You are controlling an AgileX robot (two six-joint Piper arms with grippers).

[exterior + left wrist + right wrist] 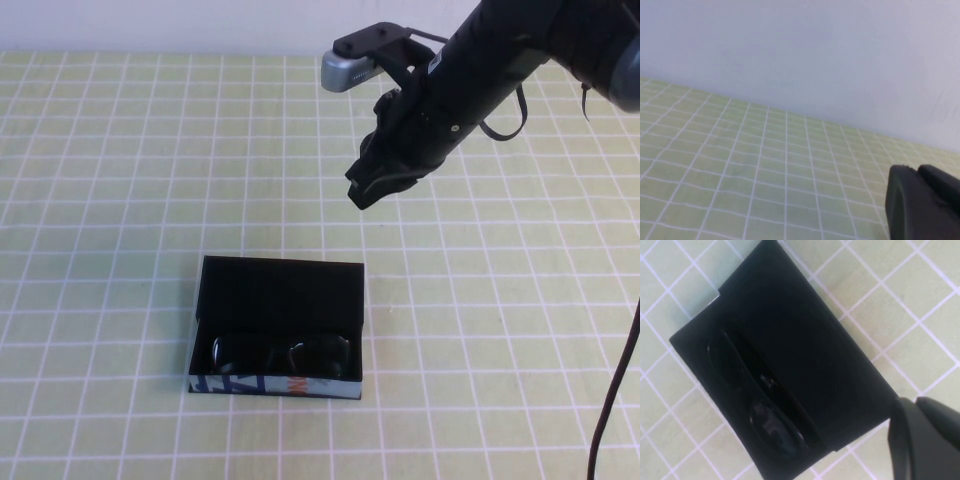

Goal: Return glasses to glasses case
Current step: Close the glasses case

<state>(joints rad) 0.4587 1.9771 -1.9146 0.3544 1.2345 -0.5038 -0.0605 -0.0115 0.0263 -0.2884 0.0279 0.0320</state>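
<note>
Glasses lie in the open case, right arm is above it.

The glasses rest inside the glasses case near the front edge of the table, lid open. The right gripper hangs above, toward the far edge, fingers closed and empty, so placing seems done. The left gripper is off to the side; its fingers are closed.

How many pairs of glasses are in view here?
1. The glasses lie inside the open glasses case near the table's front; the shut right gripper hangs above and behind it, empty.
</note>
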